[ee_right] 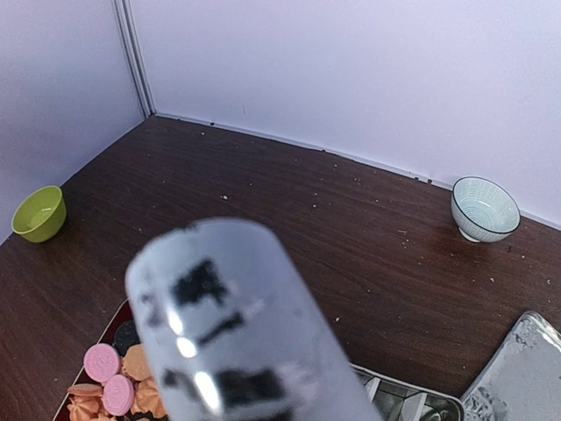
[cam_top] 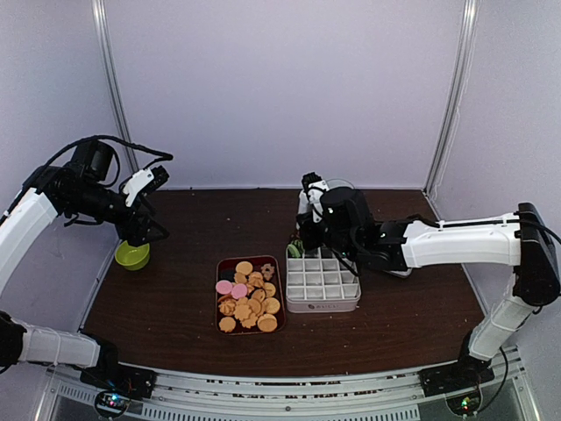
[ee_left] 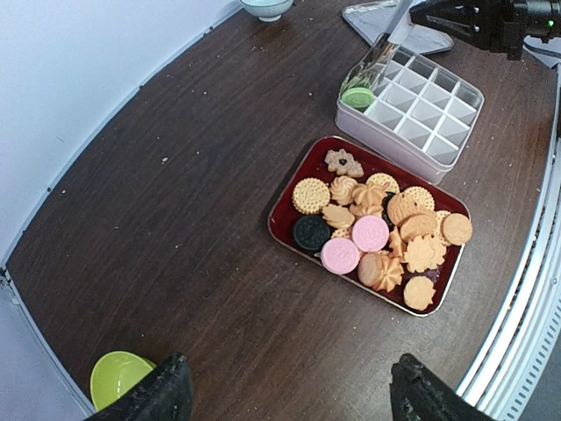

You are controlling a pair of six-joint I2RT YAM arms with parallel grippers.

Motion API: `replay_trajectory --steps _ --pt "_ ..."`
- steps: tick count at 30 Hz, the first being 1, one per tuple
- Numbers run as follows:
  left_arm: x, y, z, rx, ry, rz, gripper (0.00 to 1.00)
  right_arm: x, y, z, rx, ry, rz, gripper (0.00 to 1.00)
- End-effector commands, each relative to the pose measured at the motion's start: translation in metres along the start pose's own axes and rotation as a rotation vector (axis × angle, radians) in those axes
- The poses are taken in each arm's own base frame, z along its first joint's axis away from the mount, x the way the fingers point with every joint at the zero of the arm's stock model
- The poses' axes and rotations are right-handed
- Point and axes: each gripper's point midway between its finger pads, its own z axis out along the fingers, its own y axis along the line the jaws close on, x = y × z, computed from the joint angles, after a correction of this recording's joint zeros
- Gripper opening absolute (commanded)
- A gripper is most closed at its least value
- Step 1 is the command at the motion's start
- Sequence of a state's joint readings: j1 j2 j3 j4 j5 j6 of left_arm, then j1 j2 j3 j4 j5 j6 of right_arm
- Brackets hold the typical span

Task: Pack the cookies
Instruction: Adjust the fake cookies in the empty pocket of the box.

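Cookies (ee_left: 377, 224) lie nearest the arm bases, heaped on a glossy dark-red tray (ee_left: 298, 175) whose long axis runs near to far on the dark wood-grain tabletop (ee_left: 175, 219). Most are matte golden rounds and ridged flower shapes, with two smooth pink discs and two dark ones.

Just beside the tray, on its right, sits a white box (ee_left: 394, 145) divided into square cells. The cells I can see hold nothing but white.

At the box's far-left corner, a green cookie (ee_left: 357, 96) is pinched in the tips of shiny metal tongs (ee_left: 379, 57). The tongs slant up and away to the right end effector (cam_top: 307, 209), which is clenched around their handle. I cannot tell whether the cookie is down in the corner cell or just above its rim. Either way the drop is close below the tips, and the tray lies to the near left for the next pick.

The left end effector (ee_left: 289, 399) hangs released, grasping nothing, well apart near a lime-green bowl (cam_top: 131, 255). I'd judge the right arm better placed for the work.
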State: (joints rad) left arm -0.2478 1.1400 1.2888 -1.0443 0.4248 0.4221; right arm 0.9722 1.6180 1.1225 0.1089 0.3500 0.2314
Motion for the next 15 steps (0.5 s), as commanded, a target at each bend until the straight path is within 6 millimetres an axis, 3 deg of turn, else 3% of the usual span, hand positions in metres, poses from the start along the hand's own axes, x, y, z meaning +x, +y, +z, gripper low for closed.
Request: replay_trajectory --steps 1,6,15 --pt "-0.003 0.004 0.001 -0.012 -0.017 0.019 0.80 -0.009 -0.005 -0.001 0.034 -0.034 -0.002 0.19" --pt "-0.003 0.003 0.001 -0.003 -0.019 0.016 0.80 -0.014 -0.005 -0.006 0.024 -0.045 0.009 0.18" --pt "-0.005 0.003 0.001 0.003 -0.024 0.010 0.80 -0.060 -0.021 -0.033 0.081 -0.134 -0.035 0.19"
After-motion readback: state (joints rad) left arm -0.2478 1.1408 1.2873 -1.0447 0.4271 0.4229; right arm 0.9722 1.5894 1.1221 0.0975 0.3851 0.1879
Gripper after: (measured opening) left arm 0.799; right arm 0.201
